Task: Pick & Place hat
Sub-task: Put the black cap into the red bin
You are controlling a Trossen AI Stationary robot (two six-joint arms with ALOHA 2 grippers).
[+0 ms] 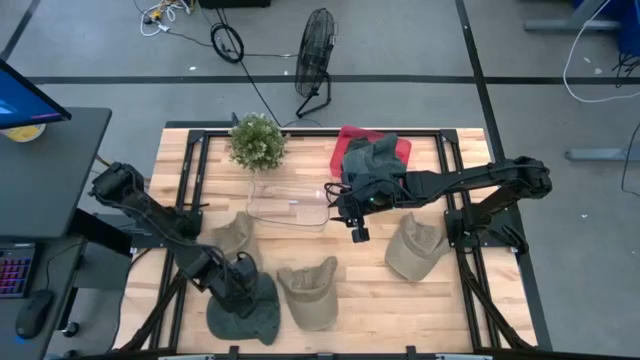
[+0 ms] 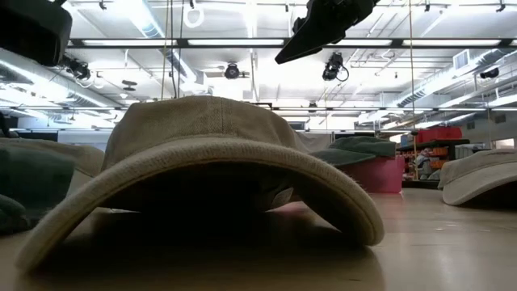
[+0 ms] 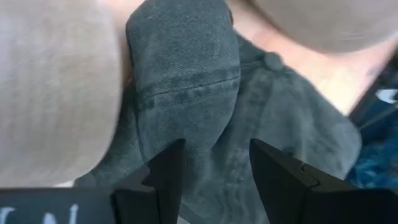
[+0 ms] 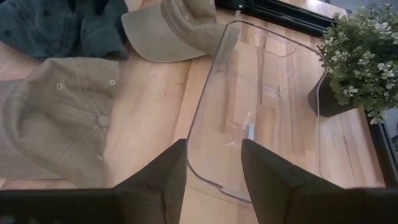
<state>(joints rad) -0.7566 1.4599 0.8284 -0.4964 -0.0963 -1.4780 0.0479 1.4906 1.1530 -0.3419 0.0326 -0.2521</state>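
High view: left gripper (image 1: 243,272) sits on dark green cap (image 1: 250,310) at table's front-left edge, right gripper (image 1: 357,233) hovers beside clear bin (image 1: 288,203); left wrist: jaws apart over cap; right wrist: jaws apart above bin rim.

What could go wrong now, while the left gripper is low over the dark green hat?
1. The left gripper is open just above the dark green hat, with a tan hat lying close beside; it may pinch loose fabric or disturb the neighbour.
2. The right gripper hangs open by the clear bin, whose see-through rim is hard to judge, so it might knock it towards the small plant.
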